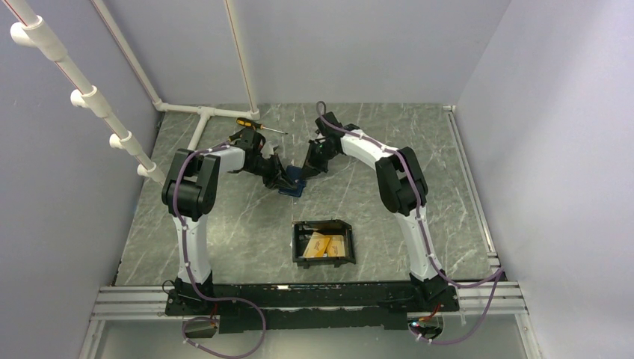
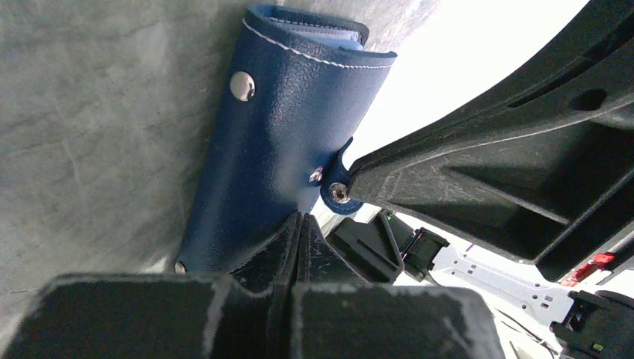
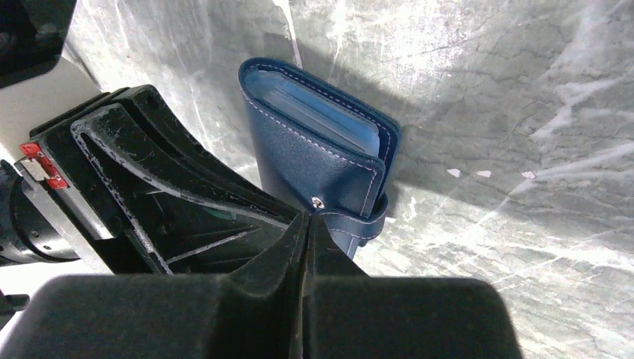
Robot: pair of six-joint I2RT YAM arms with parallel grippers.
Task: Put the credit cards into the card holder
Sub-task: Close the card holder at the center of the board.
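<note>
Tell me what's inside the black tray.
Orange-gold credit cards, apparently two, lie inside the black tray. Anything beneath them is covered, so the exact count is unclear.

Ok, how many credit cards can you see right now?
2. Both sit in the black tray: left card and right card, side by side. More could be stacked beneath or tucked inside the blue wallet.

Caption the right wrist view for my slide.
Right gripper shut on the blue wallet at its snap strap.
</note>
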